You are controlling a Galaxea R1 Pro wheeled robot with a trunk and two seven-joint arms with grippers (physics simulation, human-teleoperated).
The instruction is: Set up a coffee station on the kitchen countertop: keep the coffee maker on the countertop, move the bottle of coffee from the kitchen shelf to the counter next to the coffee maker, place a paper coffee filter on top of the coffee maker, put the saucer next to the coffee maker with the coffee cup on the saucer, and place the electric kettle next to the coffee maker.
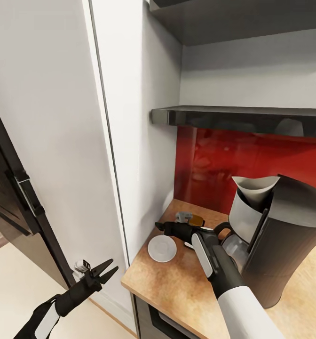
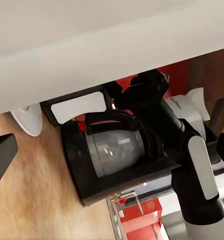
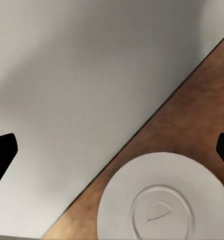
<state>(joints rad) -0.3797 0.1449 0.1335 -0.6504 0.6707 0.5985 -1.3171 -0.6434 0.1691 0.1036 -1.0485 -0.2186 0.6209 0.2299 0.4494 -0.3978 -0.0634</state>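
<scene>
1. Presently, the right gripper point(image 1: 161, 227) hovers low over the bench point(image 1: 177, 282), just beside the saucer point(image 1: 161, 248); the right wrist view shows its dark fingers point(image 3: 3, 154) spread wide apart with nothing between them.
2. Saucer: small, flat, round, white, with a raised inner ring; it lies on the light-wood bench near the white wall panel point(image 1: 144, 141), a little apart from the coffee maker point(image 1: 280, 245). No cup rests on it.
3. Coffee maker: tall, dark grey, silver inner part, glass carafe point(image 2: 114, 150) with black handle; a white paper coffee filter point(image 1: 253, 187) sits in its slanted top.
4. Bottle of coffee point(image 1: 191, 218): it appears to lie tipped on the bench behind the right gripper, brown part and white label partly hidden.
5. Left gripper point(image 1: 108, 270): held off the bench edge, beside the cabinet front, fingers apart and empty.
6. Kitchen shelf point(image 1: 242, 117): thin, black, glossy, above the red backsplash point(image 1: 233, 165).
7. Step in hand, judged: arranging the saucer near the machine. Good practice would be to lower squarely over the rim, close gently on its thin edge, and keep the plate level while sliding it closer.
</scene>
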